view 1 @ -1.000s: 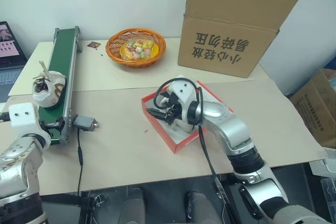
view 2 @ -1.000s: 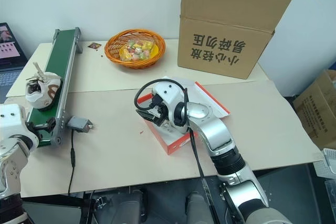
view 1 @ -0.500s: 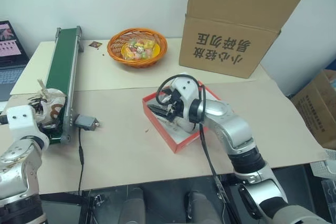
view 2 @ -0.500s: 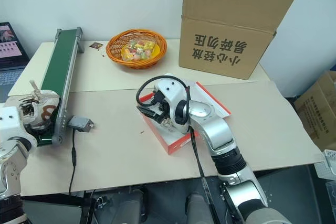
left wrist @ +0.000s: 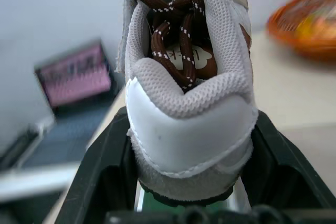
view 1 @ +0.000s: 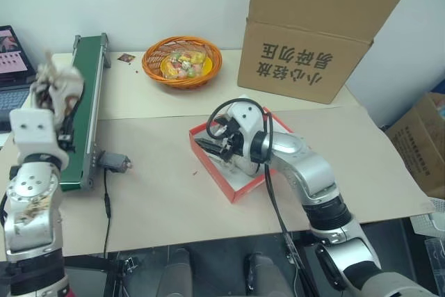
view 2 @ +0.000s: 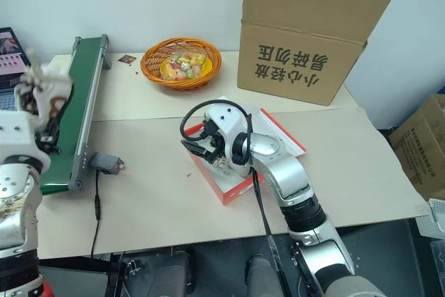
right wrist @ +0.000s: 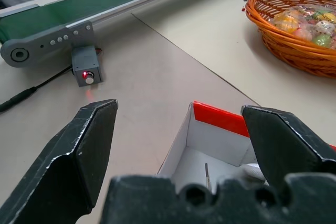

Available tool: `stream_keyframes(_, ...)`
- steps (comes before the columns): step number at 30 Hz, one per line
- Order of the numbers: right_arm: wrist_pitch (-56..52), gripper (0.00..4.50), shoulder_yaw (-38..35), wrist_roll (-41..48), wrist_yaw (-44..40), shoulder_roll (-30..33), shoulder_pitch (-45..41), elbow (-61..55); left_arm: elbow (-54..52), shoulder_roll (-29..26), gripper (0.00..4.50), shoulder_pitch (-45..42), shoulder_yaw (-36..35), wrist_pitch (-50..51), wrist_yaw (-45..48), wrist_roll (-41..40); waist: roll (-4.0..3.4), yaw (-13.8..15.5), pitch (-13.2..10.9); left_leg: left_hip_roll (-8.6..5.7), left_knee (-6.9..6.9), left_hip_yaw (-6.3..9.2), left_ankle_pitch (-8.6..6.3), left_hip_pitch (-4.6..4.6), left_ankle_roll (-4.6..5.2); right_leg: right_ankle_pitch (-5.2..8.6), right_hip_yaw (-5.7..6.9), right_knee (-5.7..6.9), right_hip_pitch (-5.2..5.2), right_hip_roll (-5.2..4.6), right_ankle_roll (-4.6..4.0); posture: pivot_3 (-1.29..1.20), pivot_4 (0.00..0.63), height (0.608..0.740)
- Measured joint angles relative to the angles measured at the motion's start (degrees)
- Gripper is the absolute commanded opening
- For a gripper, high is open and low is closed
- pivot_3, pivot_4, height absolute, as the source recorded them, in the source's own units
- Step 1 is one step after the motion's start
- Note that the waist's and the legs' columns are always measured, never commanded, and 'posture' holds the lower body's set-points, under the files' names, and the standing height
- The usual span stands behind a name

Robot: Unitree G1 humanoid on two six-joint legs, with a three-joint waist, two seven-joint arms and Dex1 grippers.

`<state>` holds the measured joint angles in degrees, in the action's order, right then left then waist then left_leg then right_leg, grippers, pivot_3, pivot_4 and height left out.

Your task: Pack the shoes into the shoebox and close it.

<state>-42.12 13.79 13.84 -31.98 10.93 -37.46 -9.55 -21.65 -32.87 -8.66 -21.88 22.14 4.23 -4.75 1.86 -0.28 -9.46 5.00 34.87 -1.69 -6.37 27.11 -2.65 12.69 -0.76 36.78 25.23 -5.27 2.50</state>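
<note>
Ahead of the left hand (left wrist: 191, 182), the shoe (left wrist: 189, 87) it clamps hides its own toe and sole behind the heel; beyond the shoe, the laptop (left wrist: 76, 80) and the orange basket (left wrist: 307, 22) are blurred, and the basket is cut by the picture's edge. In the head views this shoe is smeared by motion. The right arm covers much of the shoebox (view 1: 240, 189) below the right hand (right wrist: 184, 145), so its contents cannot be told. The brown carton (view 1: 316, 26) is cropped at the top.
</note>
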Motion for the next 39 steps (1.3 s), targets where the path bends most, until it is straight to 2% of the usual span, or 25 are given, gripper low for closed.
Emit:
stream_keyframes(3,-9.85,4.5,-11.72,11.98,3.28,-8.77,-2.89,2.31,-4.56,-0.69,2.31,0.83,7.89,-5.24,4.52,2.21,-0.02,-0.11,-0.01,0.02,0.02,-0.01,0.01,-0.02,-0.01,-0.11,-0.02,0.12,0.03,0.03,0.1,0.0,0.15,0.709)
stream_keyframes(4,-15.2,4.5,-18.33,18.48,5.17,-11.93,-6.5,4.95,-5.37,-0.64,2.31,1.6,10.31,-6.45,6.38,2.42,-0.02,-0.45,-0.01,0.06,0.02,-0.01,0.01,-0.02,0.0,-0.14,-0.02,0.14,0.03,0.06,0.09,0.0,0.15,0.709)
stream_keyframes(8,-27.84,4.5,-35.0,32.75,11.22,-13.32,-16.03,14.74,-5.86,0.72,2.31,2.64,14.11,-7.23,10.34,1.89,-0.03,-0.52,-0.01,0.08,-0.02,0.0,0.02,-0.02,0.02,-0.1,0.02,0.09,0.03,0.08,0.04,0.0,0.15,0.709)
stream_keyframes(11,-31.46,4.5,-41.41,38.51,14.16,-14.11,-17.05,20.88,-6.23,1.51,2.31,2.57,16.46,-7.44,12.23,1.99,-0.06,-0.47,-0.03,0.06,-0.01,0.0,0.1,0.09,0.17,-0.15,0.0,0.06,0.07,0.07,0.19,0.0,0.15,0.709)
stream_keyframes(14,-32.38,4.5,-41.5,39.5,15.4,-14.1,-17.76,22.57,-7.17,3.61,2.31,2.5,19.74,-7.42,13.64,1.83,-0.11,-0.49,-0.07,0.04,0.05,0.0,0.32,0.17,0.51,-0.22,-0.01,0.05,0.11,0.07,0.3,0.0,0.15,0.709)
stream_keyframes(24,-31.63,4.5,-38.39,39.39,15.52,-12.79,-16.97,22.15,-7.18,6.59,2.31,-0.59,19.81,-2.85,15.61,-0.45,-0.12,-0.51,-0.07,0.03,0.05,0.06,0.38,0.17,0.61,-0.21,-0.01,0.06,0.07,0.09,0.34,0.0,0.15,0.709)
stream_keyframes(28,-30.77,4.5,-37.44,39.33,15.11,-12.35,-16.17,22.18,-7.18,5.83,2.31,-1.82,19.12,-2.1,16.58,-0.66,-0.12,-0.5,-0.07,0.03,0.08,0.06,0.39,0.16,0.62,-0.21,-0.01,0.06,0.07,0.1,0.34,0.0,0.15,0.709)
stream_keyframes(34,-30.93,4.5,-35.07,38.81,15.82,-12.1,-14.01,23.85,-11.22,1.88,2.31,-4.86,13.15,-3.29,18.38,-2.16,-0.14,-0.56,-0.09,0.02,0.05,0.08,0.39,0.17,0.62,-0.21,-0.01,0.04,0.07,0.1,0.33,0.0,0.15,0.709)
stream_keyframes(39,-30.92,4.5,-34.61,38.86,15.89,-12.14,-14.01,23.89,-11.55,1.85,2.31,-5.1,13.49,-3.22,19.0,-2.25,-0.14,-0.51,-0.09,0.02,0.08,0.09,0.39,0.16,0.62,-0.21,-0.01,0.05,0.02,0.11,0.34,0.0,0.15,0.709)
